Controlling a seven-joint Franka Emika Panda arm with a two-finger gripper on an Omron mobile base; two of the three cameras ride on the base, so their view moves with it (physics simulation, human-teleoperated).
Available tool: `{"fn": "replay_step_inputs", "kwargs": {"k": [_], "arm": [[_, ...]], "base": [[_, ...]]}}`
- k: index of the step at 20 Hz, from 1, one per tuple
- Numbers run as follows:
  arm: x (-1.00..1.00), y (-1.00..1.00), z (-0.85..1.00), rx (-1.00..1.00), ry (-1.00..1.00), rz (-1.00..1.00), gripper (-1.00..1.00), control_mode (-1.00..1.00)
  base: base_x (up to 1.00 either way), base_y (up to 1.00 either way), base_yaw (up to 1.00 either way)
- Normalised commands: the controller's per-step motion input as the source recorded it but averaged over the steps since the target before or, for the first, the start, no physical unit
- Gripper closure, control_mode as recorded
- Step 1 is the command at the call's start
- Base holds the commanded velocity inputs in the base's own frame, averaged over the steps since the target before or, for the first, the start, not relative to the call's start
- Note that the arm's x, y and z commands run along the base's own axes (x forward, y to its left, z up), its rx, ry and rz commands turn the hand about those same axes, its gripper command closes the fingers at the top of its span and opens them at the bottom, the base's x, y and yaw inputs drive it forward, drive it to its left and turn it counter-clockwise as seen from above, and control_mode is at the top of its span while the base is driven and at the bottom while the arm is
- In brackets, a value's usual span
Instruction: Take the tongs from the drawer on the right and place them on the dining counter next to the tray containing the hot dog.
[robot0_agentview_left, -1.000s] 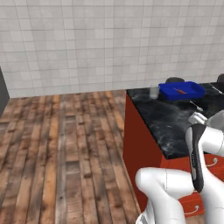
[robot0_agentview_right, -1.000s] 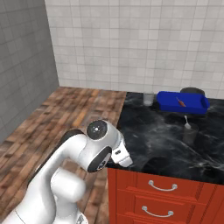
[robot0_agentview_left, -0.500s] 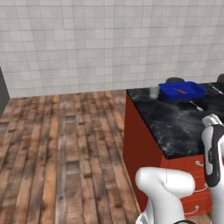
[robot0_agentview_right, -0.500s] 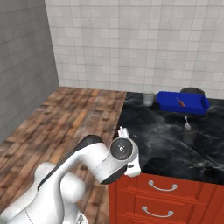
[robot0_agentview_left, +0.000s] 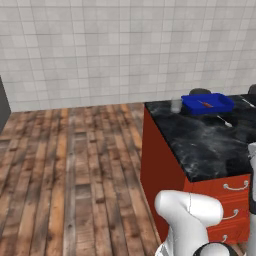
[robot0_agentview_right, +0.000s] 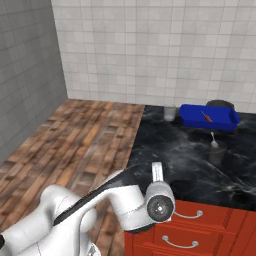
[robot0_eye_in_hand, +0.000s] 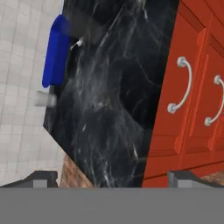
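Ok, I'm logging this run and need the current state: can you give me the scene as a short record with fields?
gripper: open, empty, pointed at the counter's front edge
dining counter: black marble top over red body
drawers: red fronts with silver handles, all shut
tray: blue, at the counter's far end
hot dog: lying in the tray
tongs: cannot tell where they are
other items: small grey cup beside the tray; thin silver utensil on the counter near the tray
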Motion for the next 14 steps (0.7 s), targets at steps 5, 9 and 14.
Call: {"fn": "replay_step_inputs", "kwargs": {"k": [5, 9, 14], "arm": [[-0.17, -0.13, -0.35, 0.16, -0.17, -0.05, -1.0, -1.0], [-0.16, -0.09, -0.32, 0.15, -0.16, -0.04, -1.0, -1.0], [-0.08, -0.15, -0.4, 0.11, -0.14, 0.0, -1.0, -1.0]], "base": [[0.0, 0.0, 0.0], [0.0, 0.0, 0.0], [0.0, 0.0, 0.0]]}}
